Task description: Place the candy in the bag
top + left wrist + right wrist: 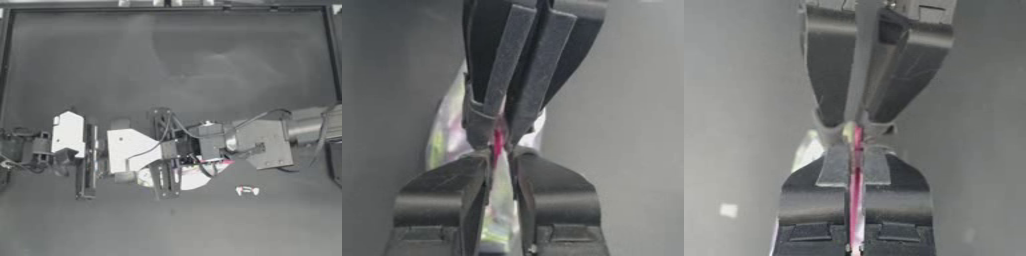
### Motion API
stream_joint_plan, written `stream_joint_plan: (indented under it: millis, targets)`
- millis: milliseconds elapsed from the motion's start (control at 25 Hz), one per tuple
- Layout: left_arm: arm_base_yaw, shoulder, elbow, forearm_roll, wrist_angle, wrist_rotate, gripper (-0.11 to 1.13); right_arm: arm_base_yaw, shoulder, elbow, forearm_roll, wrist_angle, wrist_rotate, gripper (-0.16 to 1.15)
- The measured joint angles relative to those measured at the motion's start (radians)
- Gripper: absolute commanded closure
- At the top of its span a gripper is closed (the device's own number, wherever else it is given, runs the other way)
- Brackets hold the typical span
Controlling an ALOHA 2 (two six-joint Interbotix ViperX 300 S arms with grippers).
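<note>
no text, label, brand, number or sign can be read anywhere in these views; the bag [194, 176] pinched between the two claws and the candy [246, 190] lying near the right claw show only colours, no letters.

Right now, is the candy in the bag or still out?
Out. The tiny white red-marked wrapped candy lies on the dark table, apart from the clear pink-stripped plastic bag both end effectors pinch.
</note>
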Motion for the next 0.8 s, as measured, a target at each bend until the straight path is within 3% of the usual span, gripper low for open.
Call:
stream_joint_plan:
  millis: [240, 520, 800]
  targets:
    - [0.000, -0.005, 0.000, 0.003, 0.005, 0.002, 0.50, 0.000, 0.000, 0.000, 0.000, -0.002, -0.002, 0.89]
    - [0.000, -0.005, 0.000, 0.018, 0.014, 0.012, 0.88, 0.000, 0.000, 0.003, 0.000, 0.000, 0.000, 0.89]
    - [-0.008, -0.005, 0.002, 0.021, 0.014, 0.044, 0.92, 0.000, 0.000, 0.009, 0.000, -0.003, 0.000, 0.89]
